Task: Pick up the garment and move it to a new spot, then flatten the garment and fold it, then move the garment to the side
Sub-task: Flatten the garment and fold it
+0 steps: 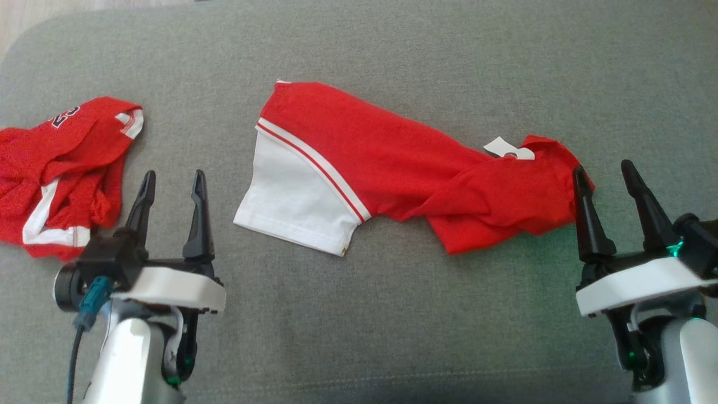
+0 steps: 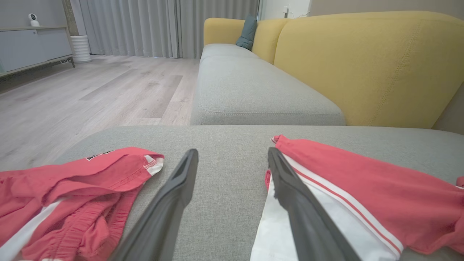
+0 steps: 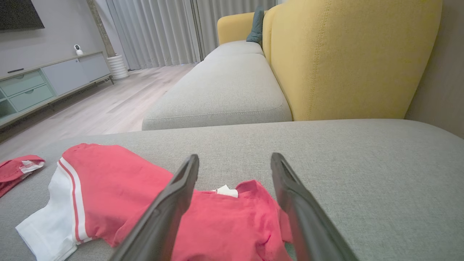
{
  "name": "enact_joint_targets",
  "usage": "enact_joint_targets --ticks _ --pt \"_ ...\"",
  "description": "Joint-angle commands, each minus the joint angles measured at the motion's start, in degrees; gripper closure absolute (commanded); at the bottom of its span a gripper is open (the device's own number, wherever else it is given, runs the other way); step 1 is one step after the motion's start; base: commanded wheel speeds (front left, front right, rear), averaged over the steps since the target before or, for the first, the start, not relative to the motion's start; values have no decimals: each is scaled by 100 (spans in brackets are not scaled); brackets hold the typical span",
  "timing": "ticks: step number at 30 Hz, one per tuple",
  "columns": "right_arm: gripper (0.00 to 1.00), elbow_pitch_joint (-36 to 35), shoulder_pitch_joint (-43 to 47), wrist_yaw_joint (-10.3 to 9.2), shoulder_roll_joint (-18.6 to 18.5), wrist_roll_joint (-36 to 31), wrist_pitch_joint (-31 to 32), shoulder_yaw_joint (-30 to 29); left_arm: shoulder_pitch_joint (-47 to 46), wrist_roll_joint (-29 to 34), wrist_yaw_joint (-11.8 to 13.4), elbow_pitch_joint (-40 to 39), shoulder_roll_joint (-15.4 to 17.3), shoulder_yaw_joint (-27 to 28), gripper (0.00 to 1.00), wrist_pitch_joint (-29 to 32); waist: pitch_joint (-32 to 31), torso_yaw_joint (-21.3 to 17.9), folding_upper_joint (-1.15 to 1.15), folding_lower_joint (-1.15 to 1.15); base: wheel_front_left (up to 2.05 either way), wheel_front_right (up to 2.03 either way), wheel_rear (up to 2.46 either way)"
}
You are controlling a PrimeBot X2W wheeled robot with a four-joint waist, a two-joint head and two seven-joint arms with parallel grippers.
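Observation:
A red garment (image 1: 392,163) with a white sleeve edged in stripes lies twisted across the middle of the grey cushion (image 1: 359,314), a white tag (image 1: 507,149) near its right end. It also appears as the red garment (image 2: 362,195) and the red garment (image 3: 145,195) in the wrist views. My left gripper (image 1: 171,179) stands open over bare cushion between this garment and a second one, nothing between its fingers. At the garment's right end my right gripper (image 1: 604,167) is open, its left finger over the red cloth's edge.
A second red garment (image 1: 61,168) with white trim and dark lettering lies crumpled at the cushion's left; this second garment (image 2: 72,195) is left of my left fingers. Beyond are a yellow sofa back (image 2: 362,65), more grey seat (image 3: 224,90) and wooden floor (image 2: 90,90).

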Motion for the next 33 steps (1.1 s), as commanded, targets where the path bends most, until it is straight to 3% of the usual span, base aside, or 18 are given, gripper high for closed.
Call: enact_joint_targets --ticks 1,15,22,29,30,32,33 --pt "0 -183 -94 -4 21 27 -18 131 -75 15 39 -225 143 168 0 3 -5 0 0 0 0 0 0" --pt "0 85 -202 -4 -62 151 277 86 -105 -7 98 -272 183 88 0 47 60 20 0 0 0 0 0" --pt "0 758 -966 -4 -616 294 760 131 -433 19 86 -309 167 -15 0 37 470 168 0 0 0 0 0" --pt "0 1442 -1755 -4 -1146 635 1601 580 -713 38 70 -240 113 -121 0 -21 812 309 0 0 0 0 0" --pt "23 1521 -1827 -4 -1207 686 1759 616 -746 34 65 -215 104 -132 0 -29 838 330 0 0 0 0 0" --pt "100 1627 -1982 -4 -1310 789 1989 640 -803 29 60 -165 83 -154 0 -44 866 365 0 0 0 0 0" --pt "100 1660 -2054 -4 -1344 853 2092 645 -828 23 60 -140 72 -161 0 -51 874 382 0 0 0 0 0"
